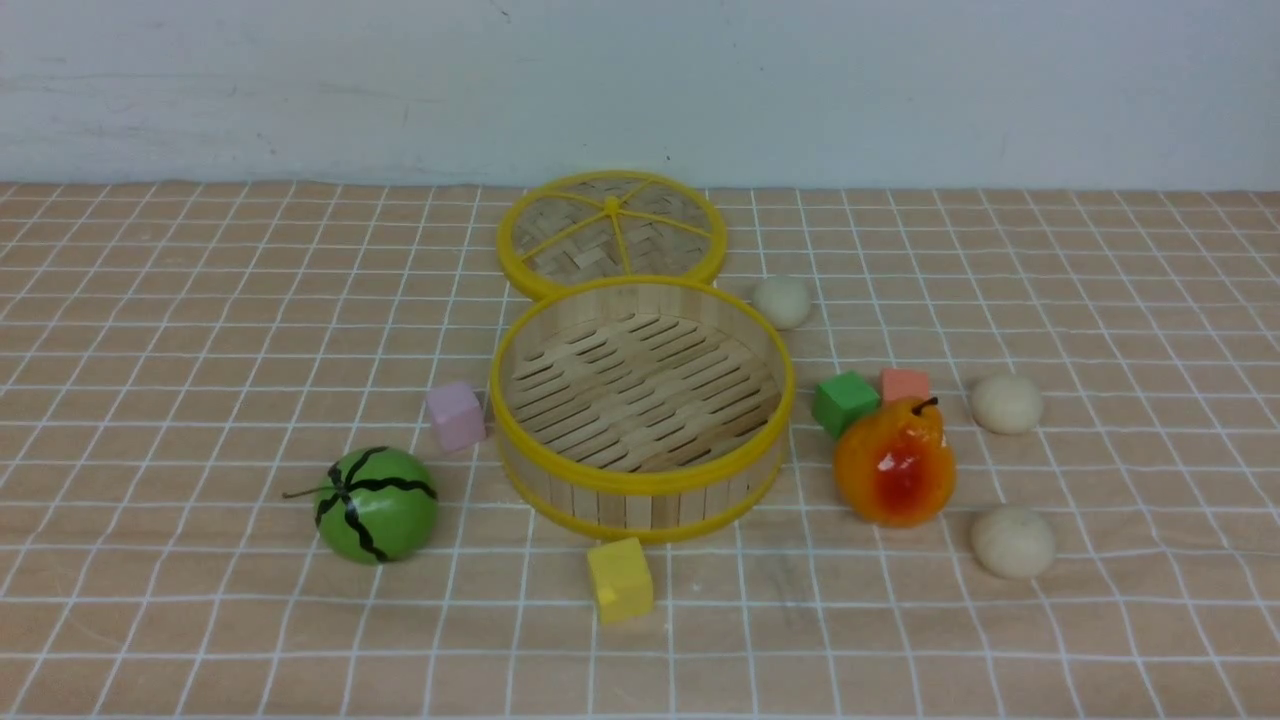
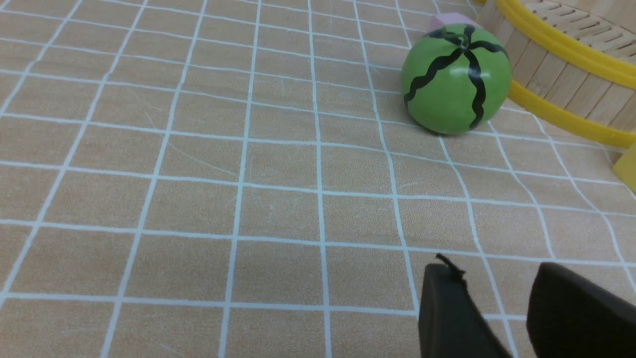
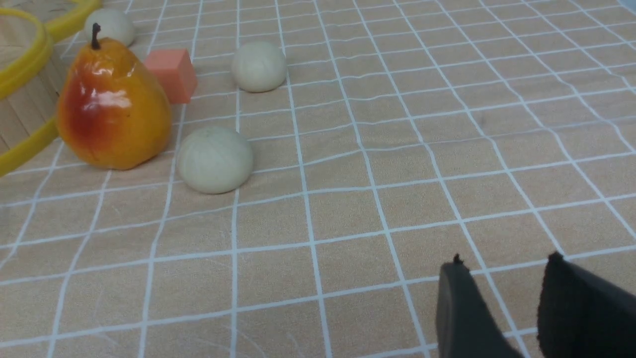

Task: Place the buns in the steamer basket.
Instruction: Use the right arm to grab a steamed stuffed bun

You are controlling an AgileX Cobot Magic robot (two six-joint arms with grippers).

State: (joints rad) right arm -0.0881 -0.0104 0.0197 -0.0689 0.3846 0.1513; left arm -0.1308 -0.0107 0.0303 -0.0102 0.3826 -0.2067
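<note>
Left claw (image 2: 497, 278) and right claw (image 3: 504, 268) both stand apart, empty. No step looks done: the basket (image 1: 640, 485) is bare, with near bun (image 1: 1012, 541) at its 4 o'clock, middle bun (image 1: 1006, 404) at 3, far bun (image 1: 781, 301) at 1.

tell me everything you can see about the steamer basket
The steamer basket is a round, shallow bamboo tray. Its wall is made of upright pale wooden strips bound by yellow rims at top and bottom, and its floor is slatted with gaps. It sits upright and open on the checked cloth, mid-table, with nothing inside. Its woven lid lies flat just behind. A pink cube sits very close on its left; whether they touch is unclear.
</note>
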